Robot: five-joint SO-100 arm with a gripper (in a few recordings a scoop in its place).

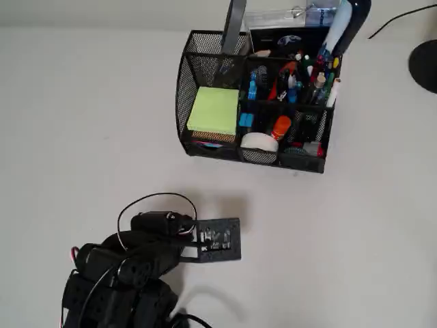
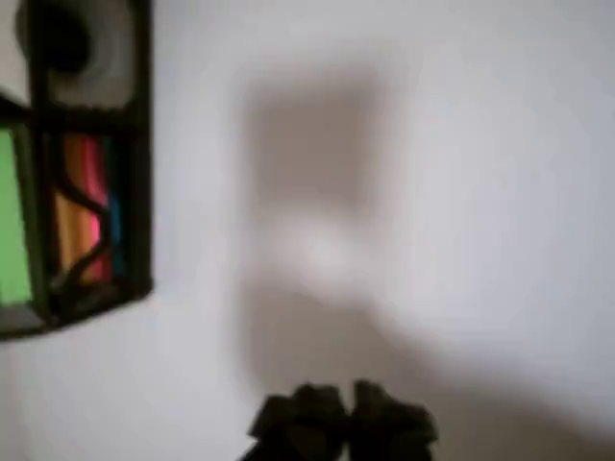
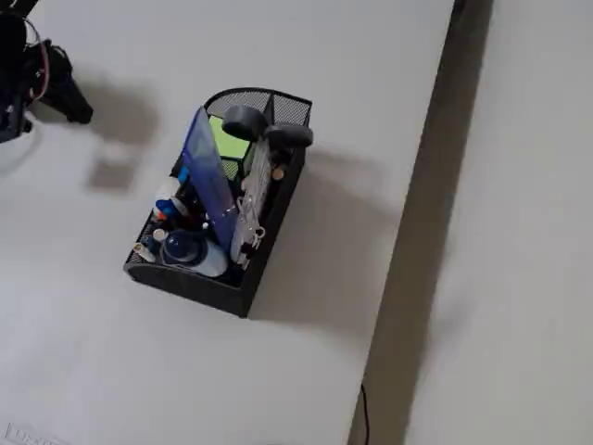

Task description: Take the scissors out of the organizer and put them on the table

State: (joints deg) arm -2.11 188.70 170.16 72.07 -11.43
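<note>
Scissors (image 3: 269, 130) stand handles-up in the organizer (image 1: 205, 65) among pens (image 1: 293, 78), upper centre overhead; claw (image 1: 218, 239) lower left above the table (image 1: 82, 123), whether spread or closed unclear.

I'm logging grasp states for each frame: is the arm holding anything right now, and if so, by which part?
Nothing is held. The gripper hovers over bare table, apart from the organizer; the scissors stand in the organizer, handles up.
</note>
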